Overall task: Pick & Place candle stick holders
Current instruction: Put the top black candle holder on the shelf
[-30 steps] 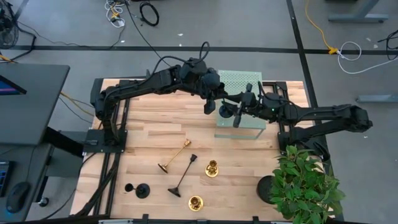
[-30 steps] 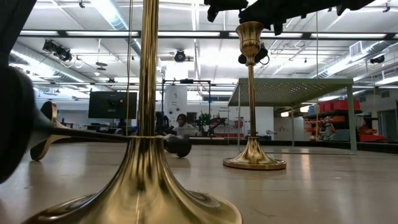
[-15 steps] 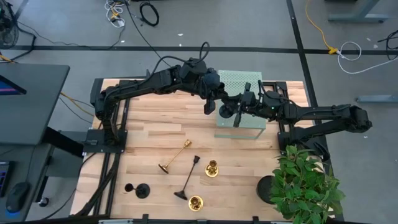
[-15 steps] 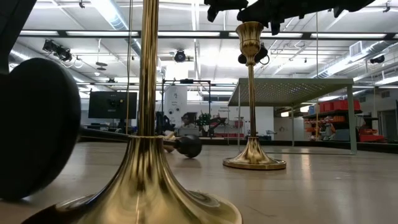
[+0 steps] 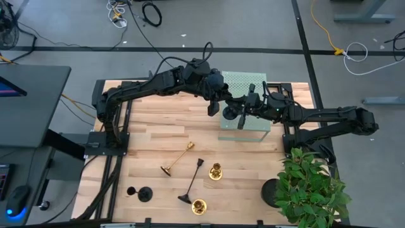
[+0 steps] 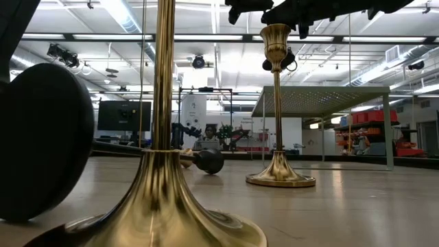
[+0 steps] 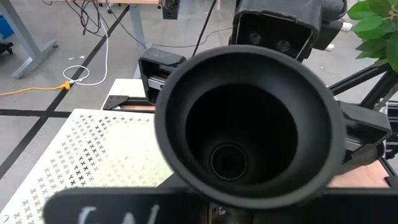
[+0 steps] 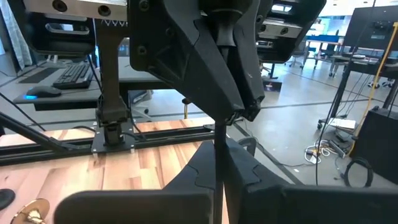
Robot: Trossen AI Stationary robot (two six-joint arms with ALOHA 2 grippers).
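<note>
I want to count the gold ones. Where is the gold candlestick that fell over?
In the high view the fallen gold candlestick lies near the table's middle, left of the tipped black candlestick and the two standing gold ones.

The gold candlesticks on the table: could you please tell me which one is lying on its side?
The long gold candlestick, lying diagonally just left of the fallen black candlestick. The other two gold candlesticks stand upright on their bases.
</note>
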